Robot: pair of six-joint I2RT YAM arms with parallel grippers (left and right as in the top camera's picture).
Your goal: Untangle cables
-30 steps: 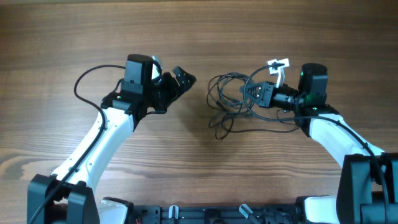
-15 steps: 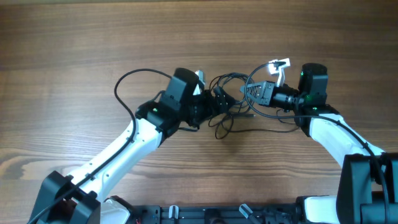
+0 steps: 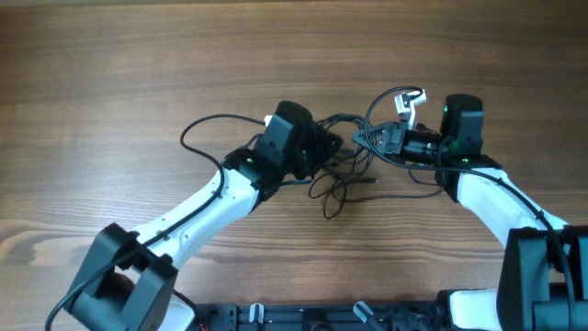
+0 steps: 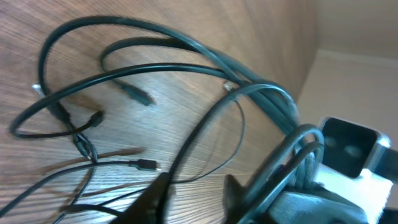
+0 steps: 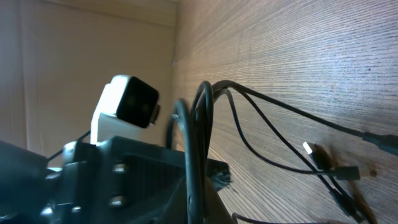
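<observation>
The cables are a tangle of thin black loops at the table's middle, with loose plug ends trailing toward me. My right gripper is shut on a bunch of strands at the tangle's right side. In the right wrist view a cable runs straight down between its fingers. My left gripper is at the tangle's left side. In the left wrist view its jaws stand narrow with a strip of wood between them. One strand lies along the left finger; whether it is pinched does not show.
A white camera mount sticks up from the right gripper. The left arm's own thick wire loops out to its left. Each wrist camera shows the other arm's head close by: the right one and the left one.
The left arm has swung right from bare table into the tangle, and its jaws have gone from wide open to narrow. The right gripper has held still; the loops shifted a little.
</observation>
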